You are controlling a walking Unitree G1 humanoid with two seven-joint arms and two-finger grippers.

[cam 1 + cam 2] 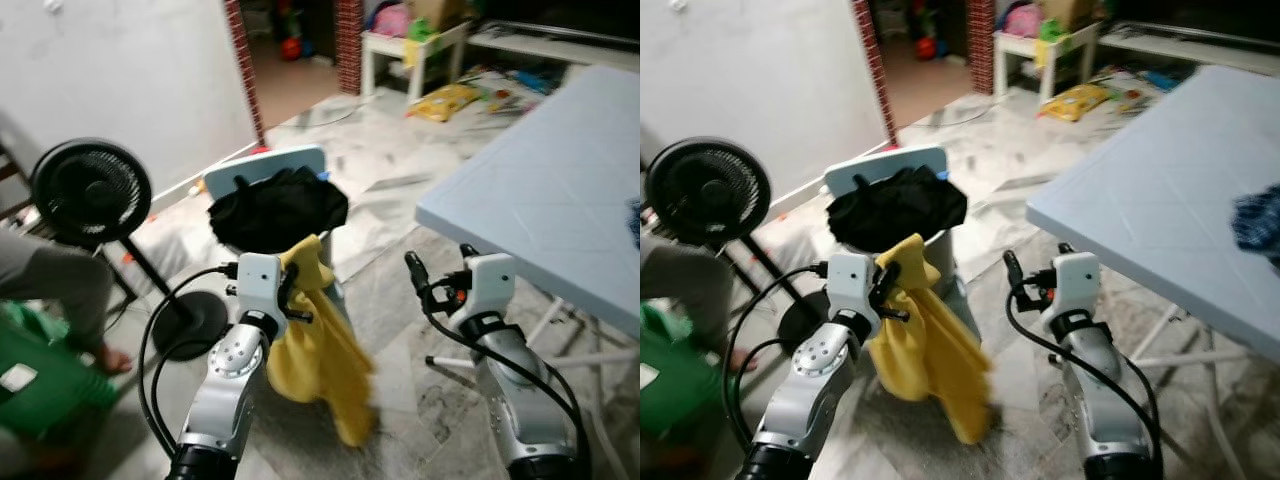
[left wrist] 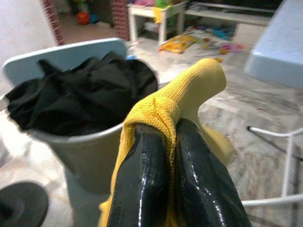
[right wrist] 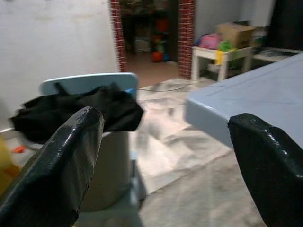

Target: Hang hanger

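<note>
Meanwhile left gripper [image 2: 173, 142] jaws clamp yellow cloth [image 1: 320, 370]; right gripper [image 3: 165, 156] jaws gape empty.

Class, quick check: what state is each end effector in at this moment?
Left end effector: closed, pinching the yellow cloth.
Right end effector: open, holding nothing.

One yellow knitted cloth [image 1: 318, 350], one heap of black fabric [image 1: 277, 207], one grey round bin [image 2: 87, 153] holding that heap, one black standing fan [image 1: 90, 190], one pale blue table [image 1: 560, 190], one small white table [image 1: 405, 52], two black-fingered grippers.
</note>
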